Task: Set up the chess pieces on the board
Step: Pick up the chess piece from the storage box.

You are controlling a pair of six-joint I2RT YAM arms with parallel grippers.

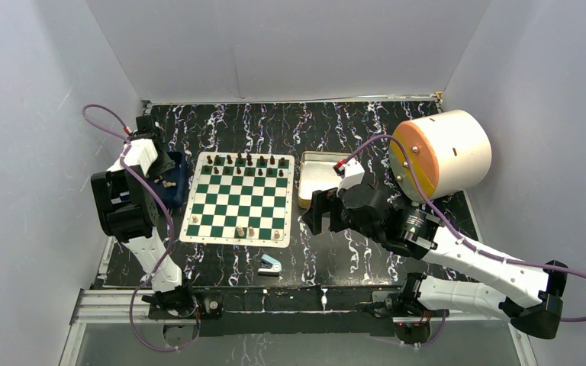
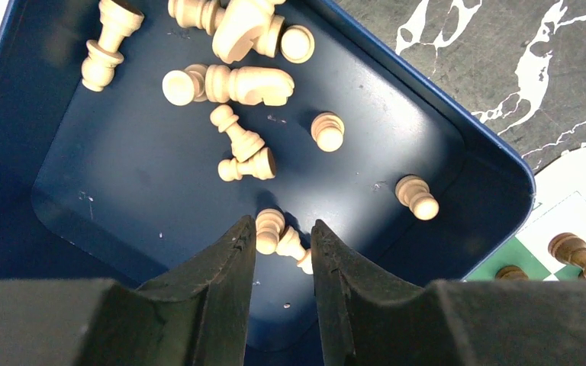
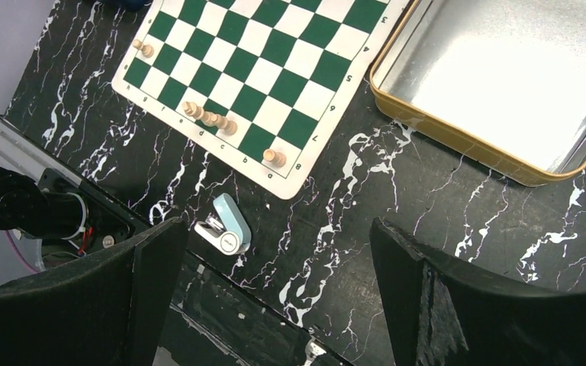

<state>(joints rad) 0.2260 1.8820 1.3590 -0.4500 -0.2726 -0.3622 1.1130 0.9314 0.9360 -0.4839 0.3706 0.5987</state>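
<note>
The green and white board (image 1: 236, 200) lies at the table's middle. Dark pieces (image 1: 248, 161) line its far row, and a few pale pieces (image 1: 251, 231) stand in its near row. They also show in the right wrist view (image 3: 210, 118). Several pale pieces (image 2: 248, 84) lie loose in the dark blue tray (image 2: 458, 114) left of the board. My left gripper (image 2: 281, 229) is down in the tray, its jaws nearly closed and not yet touching any pale piece (image 2: 271, 227). My right gripper (image 3: 275, 252) is wide open and empty above the table, right of the board.
A blue-and-white stapler-like object (image 1: 270, 264) lies just in front of the board. An empty silver tin (image 1: 317, 179) sits right of the board. A large white and orange cylinder (image 1: 442, 156) stands at the far right. Grey walls enclose the table.
</note>
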